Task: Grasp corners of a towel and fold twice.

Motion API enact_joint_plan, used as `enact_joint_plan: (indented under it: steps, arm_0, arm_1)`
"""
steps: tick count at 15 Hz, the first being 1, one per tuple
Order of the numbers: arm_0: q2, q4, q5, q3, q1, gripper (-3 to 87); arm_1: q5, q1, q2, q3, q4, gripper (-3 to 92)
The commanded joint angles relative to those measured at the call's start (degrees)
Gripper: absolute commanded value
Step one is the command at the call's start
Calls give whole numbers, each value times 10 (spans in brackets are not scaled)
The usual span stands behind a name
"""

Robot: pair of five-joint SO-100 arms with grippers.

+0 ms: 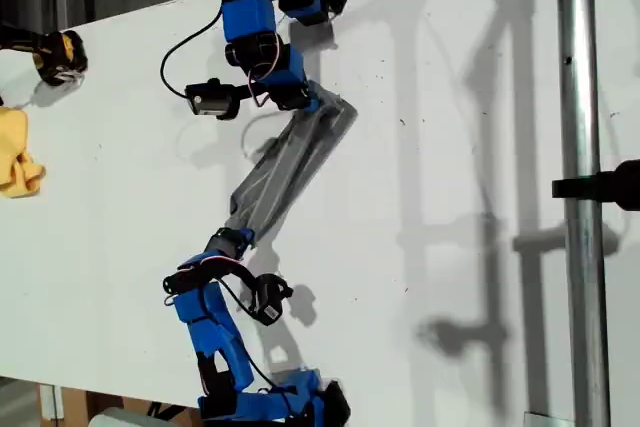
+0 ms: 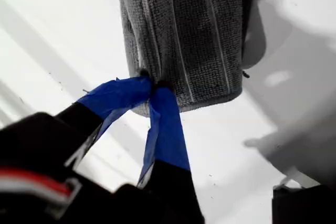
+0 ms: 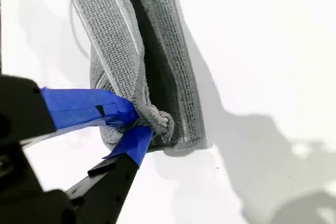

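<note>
Blue-taped jaws of my first gripper are clenched on one end of the towel; my second gripper pinches a bunched corner at the other end. Between them the cloth hangs as a narrow, gathered strip over the white surface. That bunched pinch looks shallow, possibly only a few layers; more tension could pull it free and drop the fold.

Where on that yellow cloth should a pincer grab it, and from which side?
Take the yellow cloth at its bunched lower lobe, coming from above on the table side, since it lies crumpled at the exterior view's left edge, partly out of frame. Both pincers are now shut on the towel.
</note>
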Motion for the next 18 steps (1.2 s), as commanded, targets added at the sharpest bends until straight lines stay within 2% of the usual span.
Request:
enact_joint_plan:
  steps: [1, 6, 7, 8, 9, 10, 12, 14, 18]
  arm_0:
    - [-16, 25, -14, -28, -19, -1]
    - [-71, 43, -32, -57, -34, 11]
    - [-76, 43, -34, -61, -38, 63]
    - [-83, 51, -38, -69, -42, 146]
    - [-88, 63, -45, -79, -48, 248]
    - [-81, 74, -41, -85, -50, 304]
    - [-34, 83, -28, -87, -47, 349]
    - [24, 102, -25, -86, -47, 374]
    - [100, 144, -42, -75, -51, 290]
  arm_1:
    - [12, -17, -23, -1, -34, -1]
    - [29, -16, -102, 20, -66, 7]
    - [29, -8, -113, 24, -66, 97]
    - [24, -1, -115, 25, -62, 256]
    - [24, 0, -97, 22, -49, 336]
    - [25, 2, -62, 13, -24, 346]
    - [23, 8, 18, -23, 47, 348]
    - [22, 12, 82, -67, 119, 289]
    - [42, 24, 162, -106, 204, 234]
